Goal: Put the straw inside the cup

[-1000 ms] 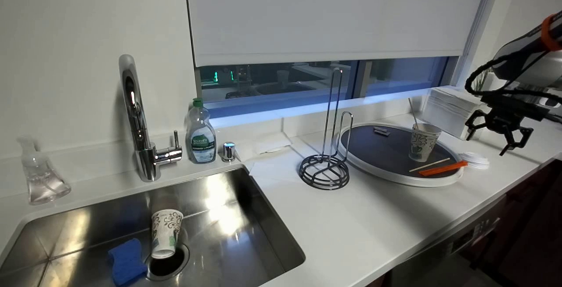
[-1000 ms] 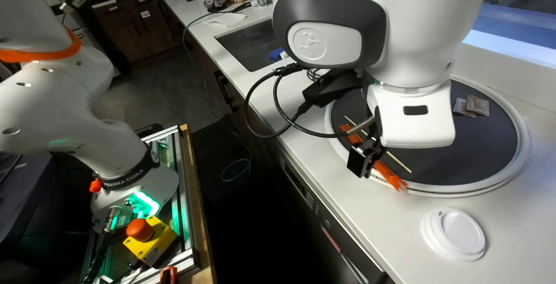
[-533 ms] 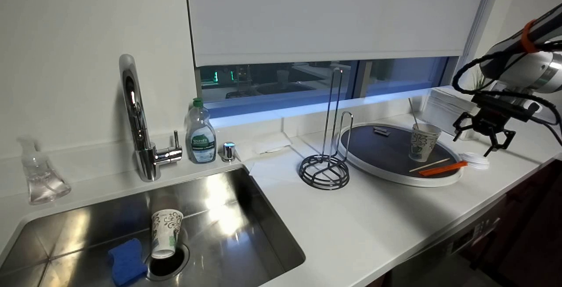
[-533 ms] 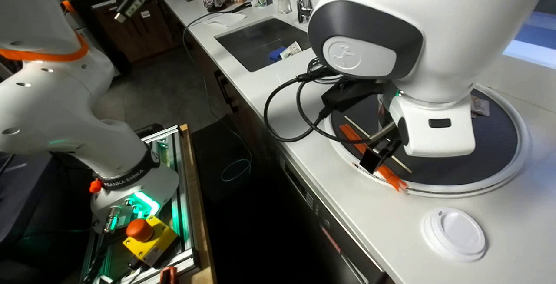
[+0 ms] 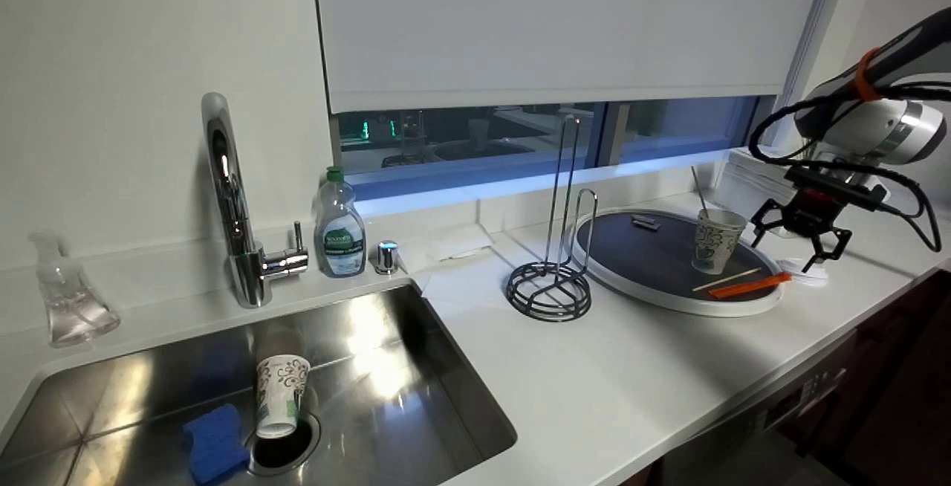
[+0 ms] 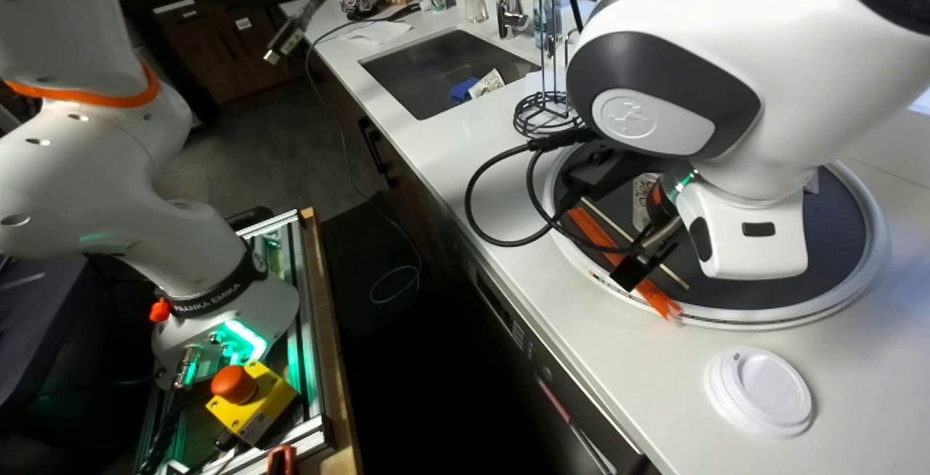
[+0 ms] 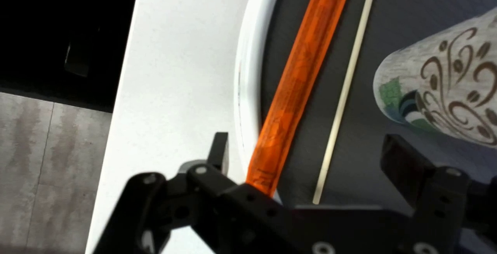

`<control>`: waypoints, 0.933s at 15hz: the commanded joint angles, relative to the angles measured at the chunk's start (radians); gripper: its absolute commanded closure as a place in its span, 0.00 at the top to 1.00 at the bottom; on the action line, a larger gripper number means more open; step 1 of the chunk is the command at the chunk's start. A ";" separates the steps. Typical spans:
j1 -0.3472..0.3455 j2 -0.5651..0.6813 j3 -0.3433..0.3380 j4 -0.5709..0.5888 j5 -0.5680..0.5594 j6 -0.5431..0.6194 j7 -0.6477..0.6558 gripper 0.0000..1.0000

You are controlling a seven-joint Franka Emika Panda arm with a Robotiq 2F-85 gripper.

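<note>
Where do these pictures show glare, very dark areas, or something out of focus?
In an exterior view, bright glare patches on the stainless-steel sink; in an exterior view, near-black space below the white counter, detail mostly lost; in the wrist view, the closest parts of the gripper dark and soft, but the straw and printed paper cup clearer.

Pale straw (image 7: 344,91): thin, straight, lying flat over there on the dark round tray (image 5: 631,252) | cup (image 5: 718,244): scroll-patterned, upright on the same tray, near the straw yet apart, a slim stick (image 5: 698,187) leaning from its mouth
</note>
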 commanded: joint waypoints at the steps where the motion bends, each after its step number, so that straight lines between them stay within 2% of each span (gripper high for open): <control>1: 0.000 0.013 -0.001 0.015 0.000 -0.006 0.000 1.00; 5: 0.002 0.025 -0.002 0.032 -0.003 -0.015 0.012 1.00; 6: 0.010 0.030 -0.007 0.032 0.006 0.020 0.045 1.00; 8: 0.009 0.050 -0.003 0.052 0.014 0.016 0.077 1.00; 14: 0.014 0.087 0.015 0.074 0.027 0.064 0.104 1.00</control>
